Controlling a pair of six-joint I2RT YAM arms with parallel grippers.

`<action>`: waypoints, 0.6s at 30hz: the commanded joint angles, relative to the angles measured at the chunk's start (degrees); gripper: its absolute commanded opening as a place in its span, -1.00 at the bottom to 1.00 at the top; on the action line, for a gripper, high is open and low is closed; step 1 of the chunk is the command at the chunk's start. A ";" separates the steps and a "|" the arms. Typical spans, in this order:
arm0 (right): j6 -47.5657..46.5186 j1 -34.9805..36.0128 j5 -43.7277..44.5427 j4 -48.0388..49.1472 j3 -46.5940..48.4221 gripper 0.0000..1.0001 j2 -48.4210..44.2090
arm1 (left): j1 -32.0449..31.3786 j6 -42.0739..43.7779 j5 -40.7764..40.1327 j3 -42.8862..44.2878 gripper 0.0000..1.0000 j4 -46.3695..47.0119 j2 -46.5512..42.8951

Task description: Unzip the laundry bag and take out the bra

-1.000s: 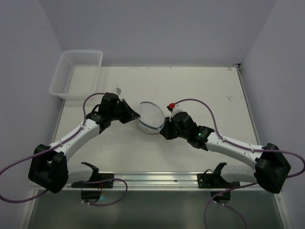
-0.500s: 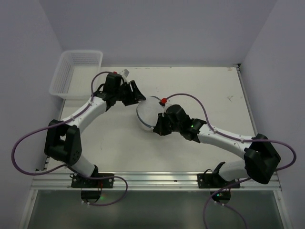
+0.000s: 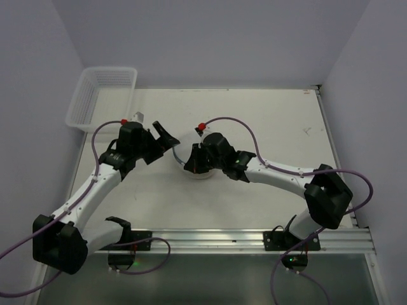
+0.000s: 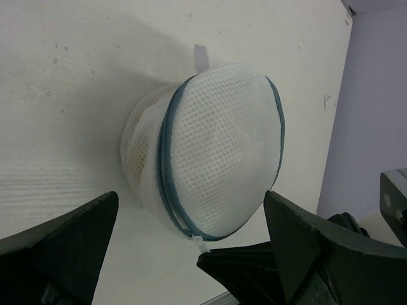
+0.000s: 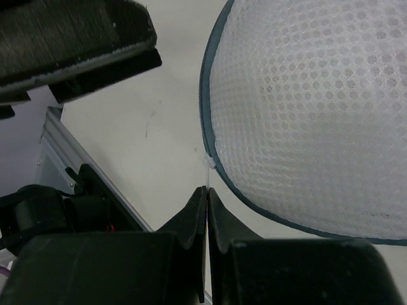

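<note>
The laundry bag [image 3: 185, 148] is a white mesh dome with a grey-blue zipper line around its rim, lying mid-table. It sits in the middle of the left wrist view [image 4: 216, 146] and fills the upper right of the right wrist view [image 5: 318, 108]. My right gripper [image 3: 193, 164] is shut on the small white zipper pull [image 5: 207, 162] at the bag's near rim, jaws pressed together [image 5: 207, 190]. My left gripper [image 3: 164, 141] is open just left of the bag, its fingers spread wide before the dome [image 4: 192, 197] without touching it. The bra is hidden inside; only a faint tan tint shows through the mesh.
A white slatted basket [image 3: 86, 101] stands at the far left corner against the wall. A metal rail [image 3: 210, 238] runs along the near edge. Purple cables loop off both arms. Walls close in the left, back and right.
My left gripper has opened and let go, swinging from the bag's far-left side back toward me. My right gripper has moved left along the bag's near rim, still shut.
</note>
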 commanded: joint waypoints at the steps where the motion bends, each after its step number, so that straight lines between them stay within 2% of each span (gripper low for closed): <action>1: 1.26 0.59 -1.02 3.67 2.28 -1.00 0.92 | -0.65 -7.07 -1.52 -4.97 1.00 1.72 -3.08; 6: 0.64 1.39 -1.21 3.50 2.98 -1.00 1.80 | -2.94 -8.92 1.29 -7.35 0.86 5.23 -0.20; 9: 1.17 1.56 -1.21 3.59 2.81 -1.00 1.63 | -3.38 -9.10 0.51 -7.79 0.57 5.94 0.86; 10: 1.34 1.65 -1.29 3.50 2.81 -1.00 1.54 | -3.29 -9.10 0.33 -7.97 0.36 6.30 1.04; 12: 1.43 1.83 -0.94 2.89 2.55 -1.00 1.19 | -3.38 -9.19 0.33 -8.15 0.07 6.65 1.30; 13: 1.35 1.83 -0.86 2.71 2.28 -1.00 0.75 | -3.38 -9.01 0.07 -8.15 -0.21 6.65 1.22; 15: 1.17 1.91 0.11 1.66 0.97 -1.00 -0.74 | -3.38 -8.66 -0.37 -8.06 -0.53 6.48 1.30; 16: 1.00 1.74 0.02 1.30 0.18 -1.00 -1.36 | -3.38 -8.40 -0.55 -7.97 -0.76 6.30 1.39; 18: 0.21 1.65 0.90 1.30 -3.16 -1.00 -3.20 | -3.38 -7.17 -1.25 -7.18 -0.96 5.25 1.74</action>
